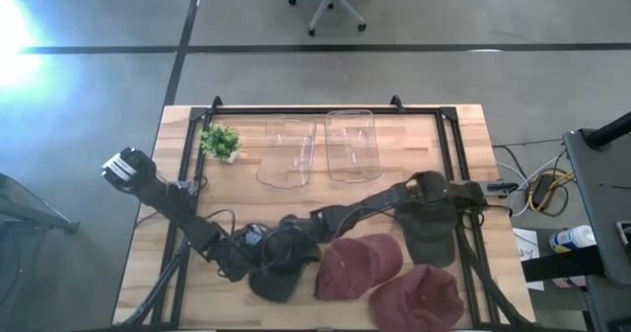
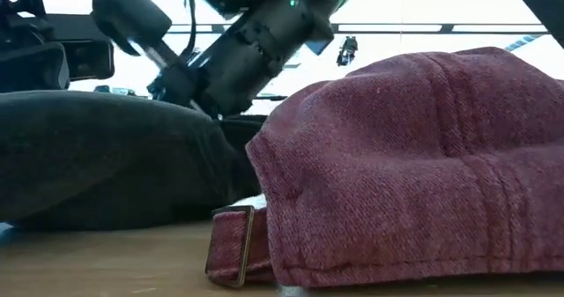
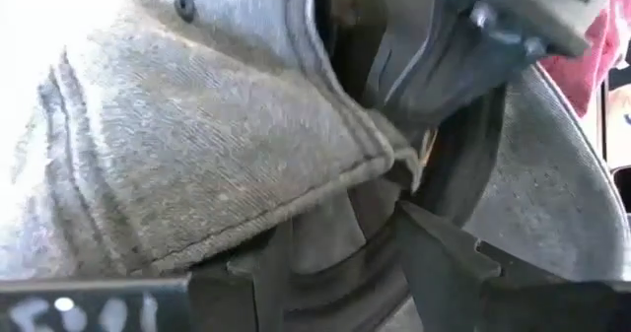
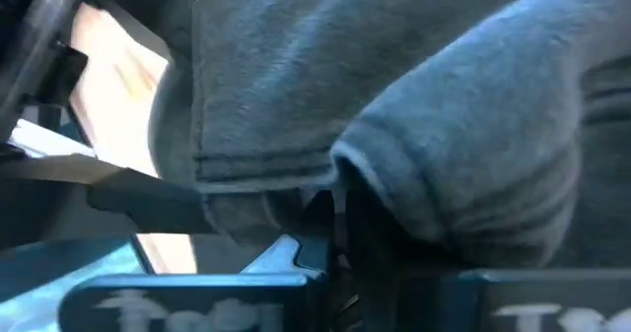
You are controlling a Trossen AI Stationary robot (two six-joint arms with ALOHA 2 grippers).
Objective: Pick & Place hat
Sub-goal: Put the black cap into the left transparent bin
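Both arms meet over the dark grey hat (image 1: 276,273) at the front of the desk (image 1: 454,125), just left of 2 red hats (image 1: 357,266). In its wrist view the right hand (image 4: 335,229) is closed on a folded edge of that hat's cloth; the fabric bunches around the fingers. The left hand (image 3: 394,199) sits pressed against the same hat with its fingers spread either side of the brim edge; whether it is truly gripping I cannot tell. My reading is that 2 hands are on 1 hat because the cloth is limp and would sag from a single pinch. A 4th hat, dark green (image 1: 431,235), lies under the right arm near the right edge. The 2 clear plastic bins (image 1: 352,145) at the back look empty, so no hat is placed yet; a small green plant (image 1: 220,141) stands beside them.
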